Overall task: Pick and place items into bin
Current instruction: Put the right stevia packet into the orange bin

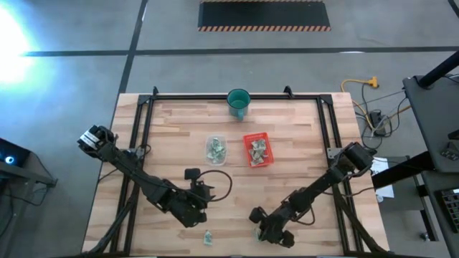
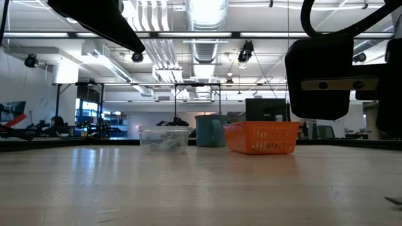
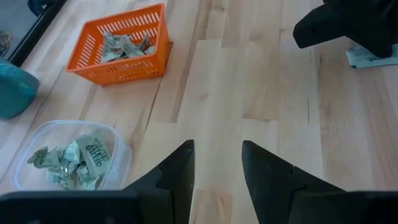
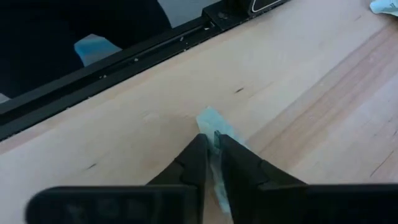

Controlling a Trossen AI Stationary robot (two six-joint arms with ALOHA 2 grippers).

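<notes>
Right gripper (image 4: 211, 144) is low at the near table edge, fingers pinched nearly together on one pale green-and-white packet (image 4: 211, 121). The packet's far end shows past the fingertips, and more of it between and below the fingers; part is covered, so its full outline cannot be read. What shows runs lengthwise in line with the fingers. From above, the gripper's body (image 1: 269, 228) hides this packet almost entirely.

Left gripper (image 3: 217, 163) hovers over bare wood at the near-left, fingers apart by a narrow gap, nothing between them.

A second loose packet (image 1: 207, 237) lies by the near edge between the two grippers, touching neither.

Remaining packets are split: some in the clear plastic container (image 1: 216, 150), some in the orange basket (image 1: 257, 150). The two sit side by side mid-table, apart from each other. The teal cup (image 1: 238, 103) stands beyond them at the far edge.

The wooden tabletop (image 1: 301, 143) is open between the containers and both grippers. In the low view the container's contents are blurred and both arms are cut off at the top.
</notes>
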